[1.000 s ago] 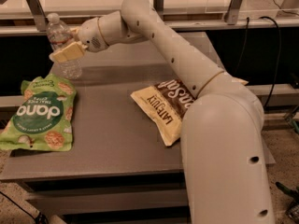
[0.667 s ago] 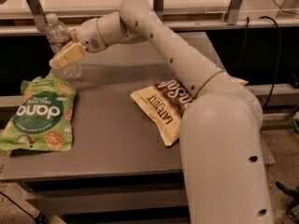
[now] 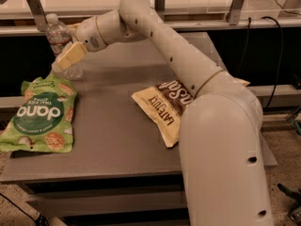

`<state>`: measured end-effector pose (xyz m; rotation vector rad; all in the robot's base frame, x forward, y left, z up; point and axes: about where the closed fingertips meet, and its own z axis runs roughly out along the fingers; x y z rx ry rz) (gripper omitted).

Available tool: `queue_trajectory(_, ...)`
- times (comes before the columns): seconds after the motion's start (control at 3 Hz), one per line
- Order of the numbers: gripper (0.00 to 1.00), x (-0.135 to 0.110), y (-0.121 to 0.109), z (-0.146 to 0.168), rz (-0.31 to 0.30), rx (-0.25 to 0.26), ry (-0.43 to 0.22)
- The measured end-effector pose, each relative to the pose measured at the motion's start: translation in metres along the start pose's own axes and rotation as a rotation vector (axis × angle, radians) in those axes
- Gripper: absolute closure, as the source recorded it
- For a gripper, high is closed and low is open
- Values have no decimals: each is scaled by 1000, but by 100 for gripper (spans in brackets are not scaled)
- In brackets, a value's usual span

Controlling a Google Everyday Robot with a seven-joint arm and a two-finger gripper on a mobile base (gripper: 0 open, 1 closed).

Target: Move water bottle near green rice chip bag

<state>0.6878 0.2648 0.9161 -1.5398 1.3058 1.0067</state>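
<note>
The water bottle (image 3: 60,37), clear with a white cap, stands upright on the grey table (image 3: 117,126) at its far left. My gripper (image 3: 69,56) is right at the bottle, its cream tip crossing the front of the bottle's lower half. The green rice chip bag (image 3: 40,113) lies flat at the table's left edge, just in front of the bottle, a short gap below its base. The arm reaches in from the right, over the table's back.
A cream-and-brown chip bag (image 3: 167,108) lies flat at mid-table, partly behind my white arm (image 3: 221,140). A shelf rail (image 3: 188,25) and metal posts run behind the table. Cables hang at the far right.
Almost nothing differs: the gripper has opened a little wider at the bottle. The bottle and both bags have stayed in place.
</note>
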Motion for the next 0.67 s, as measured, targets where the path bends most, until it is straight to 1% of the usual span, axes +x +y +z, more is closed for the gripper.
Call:
queue_trajectory(0.33, 0, -25, 6, -17, -19, 33, 92)
queue_trajectory(0.67, 0, -24, 6, -16, -19, 31, 91)
